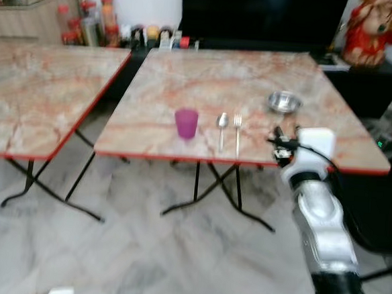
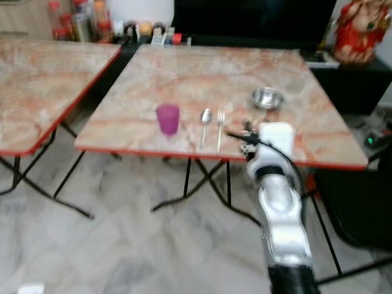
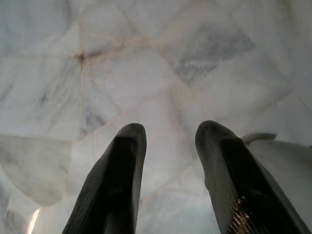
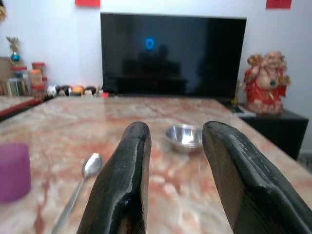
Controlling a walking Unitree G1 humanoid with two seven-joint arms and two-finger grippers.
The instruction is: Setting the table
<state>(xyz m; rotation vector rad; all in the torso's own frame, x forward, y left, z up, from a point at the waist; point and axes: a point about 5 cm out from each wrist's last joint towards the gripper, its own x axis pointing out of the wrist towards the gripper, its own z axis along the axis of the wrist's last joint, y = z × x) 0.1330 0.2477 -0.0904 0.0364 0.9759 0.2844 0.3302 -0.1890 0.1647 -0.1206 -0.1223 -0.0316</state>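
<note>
A second marble-patterned table (image 1: 38, 95) with a red edge stands to the left, close beside the other one, on black folding legs. Behind both, against the far wall, a large dark television (image 1: 262, 17) sits on a low black cabinet (image 1: 372, 82). A red and gold laughing figurine (image 1: 374, 28) stands on the cabinet's right end. At far left, jars with red lids (image 1: 90, 22) cluster by a wooden counter (image 1: 30, 18). The floor (image 1: 141, 257) is pale grey-veined marble tile.

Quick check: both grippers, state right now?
Left gripper: open, empty, above floor.
Right gripper: open, empty, over table near bowl.
</note>
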